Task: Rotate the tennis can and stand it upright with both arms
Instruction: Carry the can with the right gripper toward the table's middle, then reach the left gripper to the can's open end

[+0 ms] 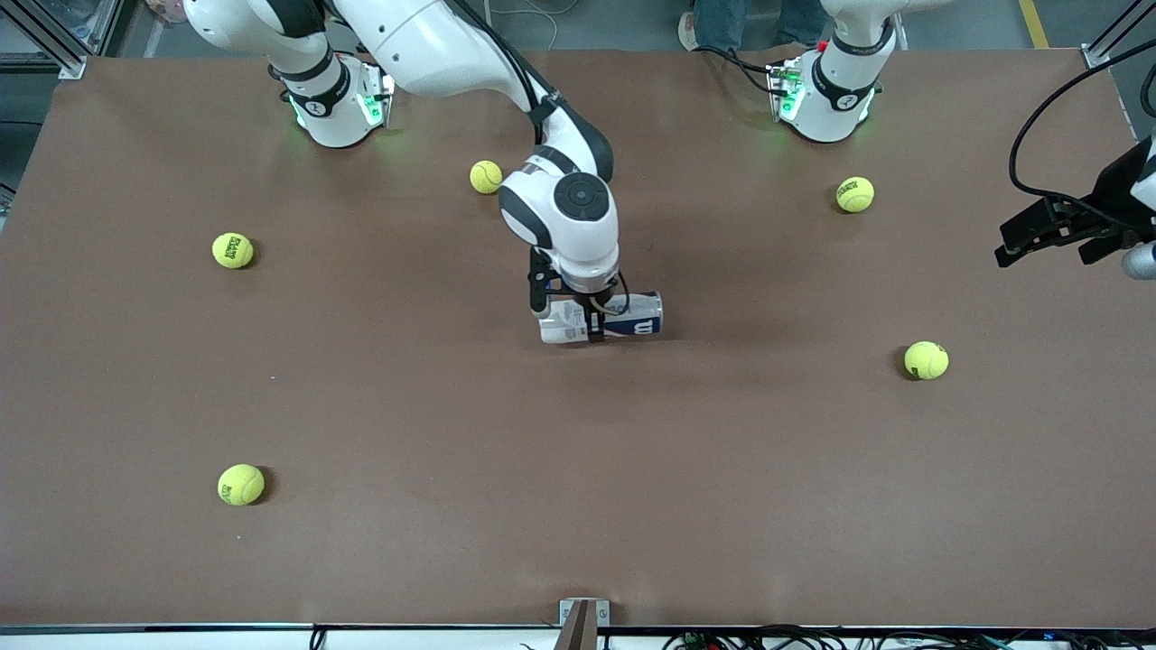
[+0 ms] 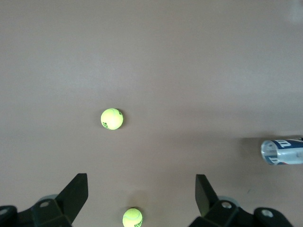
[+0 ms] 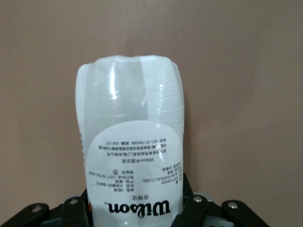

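Observation:
The tennis can (image 1: 632,318) lies on its side near the middle of the brown table, with a white and dark-blue label. My right gripper (image 1: 591,330) comes straight down on it, and its fingers press the can's sides. In the right wrist view the can (image 3: 130,142) fills the space between the black fingers (image 3: 195,208) of the right gripper (image 3: 137,210). My left gripper (image 1: 1004,251) hangs open and empty in the air over the left arm's end of the table. In the left wrist view the left gripper (image 2: 140,188) has its jaws wide apart, and the can (image 2: 283,151) shows far off.
Several yellow tennis balls lie scattered on the table: one (image 1: 486,177) close to the right arm's wrist, one (image 1: 855,194) near the left arm's base, one (image 1: 927,360) toward the left arm's end, and two (image 1: 233,250) (image 1: 241,484) toward the right arm's end.

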